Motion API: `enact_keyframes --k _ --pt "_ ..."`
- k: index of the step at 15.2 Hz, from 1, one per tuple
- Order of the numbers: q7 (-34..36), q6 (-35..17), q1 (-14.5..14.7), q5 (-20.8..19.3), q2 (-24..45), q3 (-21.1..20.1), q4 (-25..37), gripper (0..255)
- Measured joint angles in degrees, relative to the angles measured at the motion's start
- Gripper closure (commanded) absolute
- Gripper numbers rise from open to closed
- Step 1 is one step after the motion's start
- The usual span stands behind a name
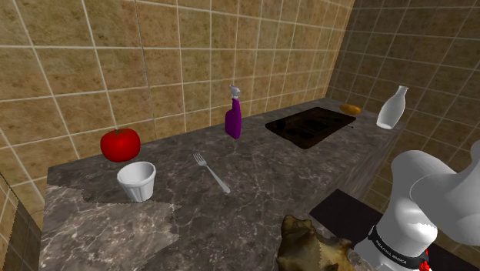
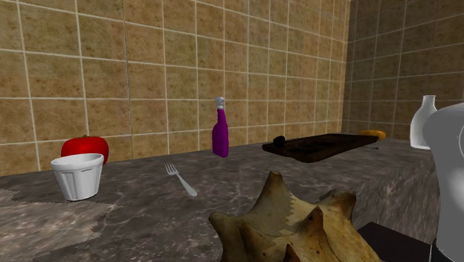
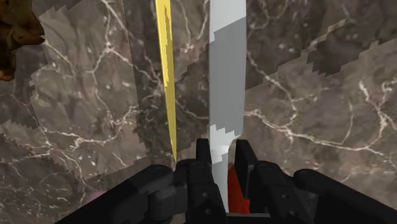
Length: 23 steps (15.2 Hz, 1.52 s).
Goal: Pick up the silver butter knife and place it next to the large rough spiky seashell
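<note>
In the wrist view my gripper point(image 3: 222, 158) is shut on the silver butter knife point(image 3: 226, 76). Its flat grey blade runs straight out from between the black fingers point(image 3: 203, 160) above the dark marble counter point(image 3: 305, 95). A red patch shows between the fingers behind the blade. A thin yellow sliver point(image 3: 167, 70) lies alongside the knife. The rough, spiky brown seashell point(image 3: 14, 32) sits off to one side of the blade. That shell point(image 1: 311, 246) rests at the counter's near edge beside the white arm point(image 1: 431, 208), and it looms large in the second exterior view point(image 2: 297, 227).
On the counter stand a white cup point(image 1: 137, 181), a red tomato point(image 1: 120, 144) and a purple spray bottle point(image 1: 234, 114), and a fork point(image 1: 211, 173) lies between them. A dark cooktop point(image 1: 311, 125), a white bottle point(image 1: 392, 108) and an orange object point(image 1: 350, 108) lie further along. Tiled walls back the counter.
</note>
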<state>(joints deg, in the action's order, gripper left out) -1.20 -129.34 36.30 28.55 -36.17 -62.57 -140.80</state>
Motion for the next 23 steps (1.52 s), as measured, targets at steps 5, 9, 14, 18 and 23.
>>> enact_keyframes --k 5,9,14,18,23 --pt "0.4 -4.2 -1.3 0.7 1.7 -3.2 -2.1 255" --pt "0.8 -8.2 -3.7 0.8 3.8 -6.6 -3.4 255" --pt "1.3 -11.0 -5.4 0.9 5.4 -9.7 -4.4 255" --pt "1.3 -11.2 -5.5 0.9 5.5 -9.9 -4.4 255" --pt "1.3 -11.2 -5.5 0.9 5.5 -9.9 -4.4 0"
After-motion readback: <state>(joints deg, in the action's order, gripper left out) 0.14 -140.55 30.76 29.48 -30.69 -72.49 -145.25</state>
